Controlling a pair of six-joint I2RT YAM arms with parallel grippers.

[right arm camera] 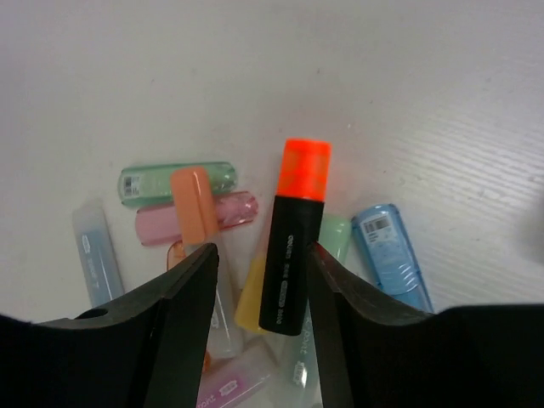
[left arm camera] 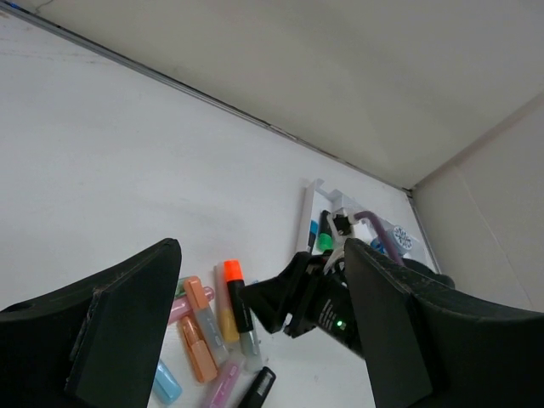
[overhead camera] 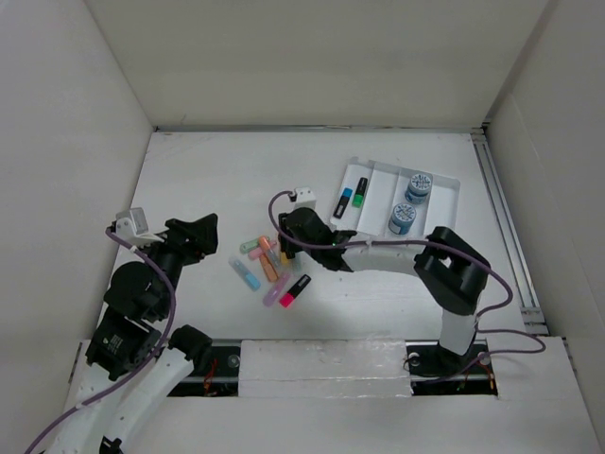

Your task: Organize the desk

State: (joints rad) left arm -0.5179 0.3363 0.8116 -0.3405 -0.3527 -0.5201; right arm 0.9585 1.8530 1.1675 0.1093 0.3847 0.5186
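The white desk [overhead camera: 217, 180] carries a pile of several pastel highlighters [overhead camera: 265, 265]. My right gripper [overhead camera: 288, 248] is low over the pile, jaws open. A black highlighter with an orange cap [right arm camera: 293, 246] lies between its fingers. It touches the right finger, with a gap to the left one. In the right wrist view the gripper [right arm camera: 262, 259] straddles it. My left gripper [overhead camera: 203, 232] is open and empty, above the desk to the left of the pile. In the left wrist view [left arm camera: 263, 255] it looks at the pile and the orange-capped highlighter [left arm camera: 235, 293].
A white ribbed tray [overhead camera: 444, 189] at back right holds a blue highlighter [overhead camera: 341, 203], a green one [overhead camera: 359, 194] and two blue tape rolls [overhead camera: 419, 187]. A black-pink highlighter [overhead camera: 295, 290] lies at the pile's near side. A metal rail [overhead camera: 501, 208] runs along the right edge.
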